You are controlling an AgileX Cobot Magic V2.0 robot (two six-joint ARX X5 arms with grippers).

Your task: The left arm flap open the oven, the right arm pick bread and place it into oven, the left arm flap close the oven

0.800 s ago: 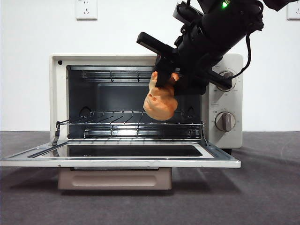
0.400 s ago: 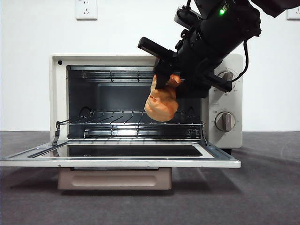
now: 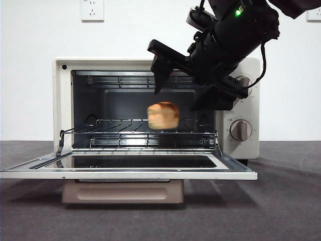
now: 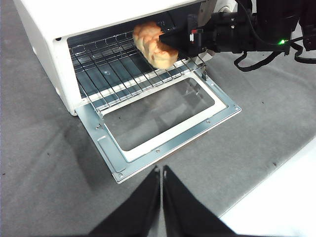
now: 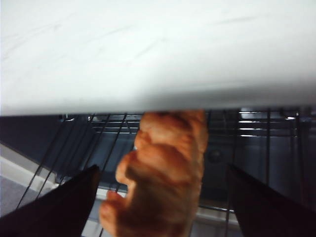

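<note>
The cream-white oven [image 3: 62, 100] stands with its door [image 3: 125, 173] flapped down flat. The golden-brown bread [image 3: 163, 115] shows blurred just above the wire rack [image 3: 115, 133], free of the jaws. In the left wrist view the bread [image 4: 153, 44] lies on the rack near the oven's knob side. My right gripper [image 3: 180, 95] hangs open at the oven mouth just above the bread, its jaws spread to either side of the bread [image 5: 163, 168]. My left gripper [image 4: 161, 170] is shut and empty, held back in front of the open door.
Two beige knobs [image 3: 241, 129] sit on the oven's right panel, partly behind the right arm. The open door [image 4: 163, 123] juts out over the dark grey table [image 3: 281, 201]. A wall socket [image 3: 92, 9] is on the white wall behind.
The right gripper's jaws have opened and let go of the bread. The bread has dropped from between them to the wire rack. The arm itself has barely moved.
</note>
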